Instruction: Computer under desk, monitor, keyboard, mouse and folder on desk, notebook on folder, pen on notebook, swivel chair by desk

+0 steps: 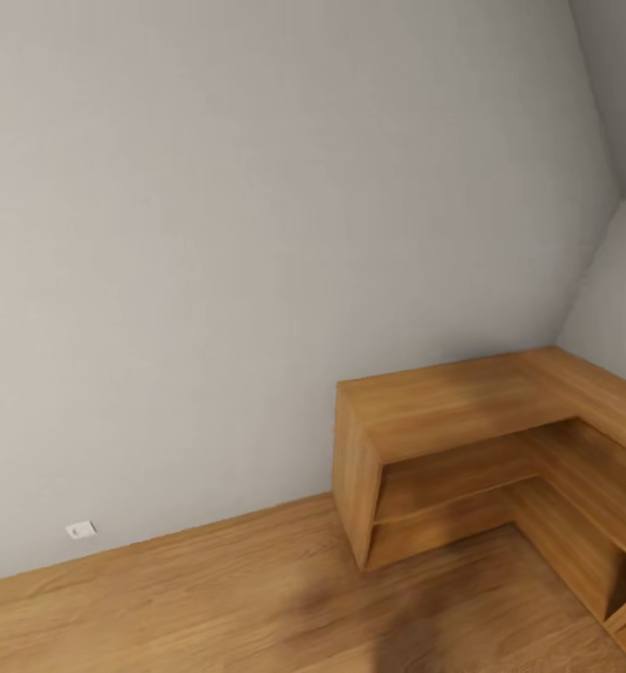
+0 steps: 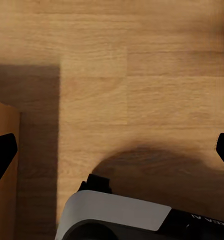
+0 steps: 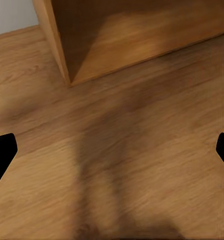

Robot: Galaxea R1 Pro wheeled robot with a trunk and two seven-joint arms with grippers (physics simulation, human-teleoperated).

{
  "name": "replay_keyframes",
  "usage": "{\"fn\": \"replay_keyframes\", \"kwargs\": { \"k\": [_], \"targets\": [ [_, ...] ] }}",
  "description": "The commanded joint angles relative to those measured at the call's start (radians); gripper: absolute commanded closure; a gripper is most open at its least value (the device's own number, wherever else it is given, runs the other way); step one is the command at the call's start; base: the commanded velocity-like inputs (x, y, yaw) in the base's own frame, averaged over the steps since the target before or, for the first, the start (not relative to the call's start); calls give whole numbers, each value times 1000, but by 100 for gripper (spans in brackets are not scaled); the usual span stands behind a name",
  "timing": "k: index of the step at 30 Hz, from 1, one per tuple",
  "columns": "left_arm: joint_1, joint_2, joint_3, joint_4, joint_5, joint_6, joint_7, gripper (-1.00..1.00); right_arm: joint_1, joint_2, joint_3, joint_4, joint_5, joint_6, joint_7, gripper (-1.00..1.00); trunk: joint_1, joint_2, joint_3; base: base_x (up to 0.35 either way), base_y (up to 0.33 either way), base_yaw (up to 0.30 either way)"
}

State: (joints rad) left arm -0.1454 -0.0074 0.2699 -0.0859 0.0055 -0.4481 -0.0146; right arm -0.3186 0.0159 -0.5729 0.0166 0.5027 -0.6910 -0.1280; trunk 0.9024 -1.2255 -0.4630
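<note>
No computer, monitor, keyboard, mouse, folder, notebook, pen or swivel chair is in view. A low L-shaped wooden shelf unit (image 1: 462, 411) stands in the room's corner at the right of the head view, its top bare. My left gripper (image 2: 112, 155) is open over wooden floor, its black fingertips (image 2: 1, 152) at the frame's two sides. My right gripper (image 3: 112, 150) is open too, its fingertips (image 3: 2, 150) wide apart above the floor in front of the shelf unit's end panel (image 3: 54, 37). Nothing is held.
A plain grey wall (image 1: 257, 234) fills the left and middle, with a white socket (image 1: 80, 529) near the floor. Wooden flooring (image 1: 210, 598) runs along the front. The robot's white base (image 2: 117, 215) and a wooden panel (image 2: 2, 175) appear in the left wrist view.
</note>
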Motion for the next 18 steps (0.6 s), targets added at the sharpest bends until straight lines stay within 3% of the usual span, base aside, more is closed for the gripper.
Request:
{"fn": "replay_keyframes", "kwargs": {
  "k": [1, 6, 14, 18],
  "targets": [
    [0, 0, 3, 0, 1, -3, -2, -100, -1, 1, -4, 2, 6, -3, -9, -100, 0, -1, 0, 54, 0, -259],
    [0, -1, 3, 1, 1, -5, -2, -100, -1, 4, -4, 2, -1, -4, -8, -100, 0, -1, 2, 219, 0, -175],
    [0, 2, 3, 1, 1, -7, -2, -100, -1, 7, -3, 2, -3, -4, -8, -100, 0, -1, 2, 307, 0, -30],
    [0, 1, 3, 0, 1, -6, -2, -100, -1, 9, -4, 2, -3, -4, -8, -100, 0, -1, 2, 104, 0, -160]
  ]
}}
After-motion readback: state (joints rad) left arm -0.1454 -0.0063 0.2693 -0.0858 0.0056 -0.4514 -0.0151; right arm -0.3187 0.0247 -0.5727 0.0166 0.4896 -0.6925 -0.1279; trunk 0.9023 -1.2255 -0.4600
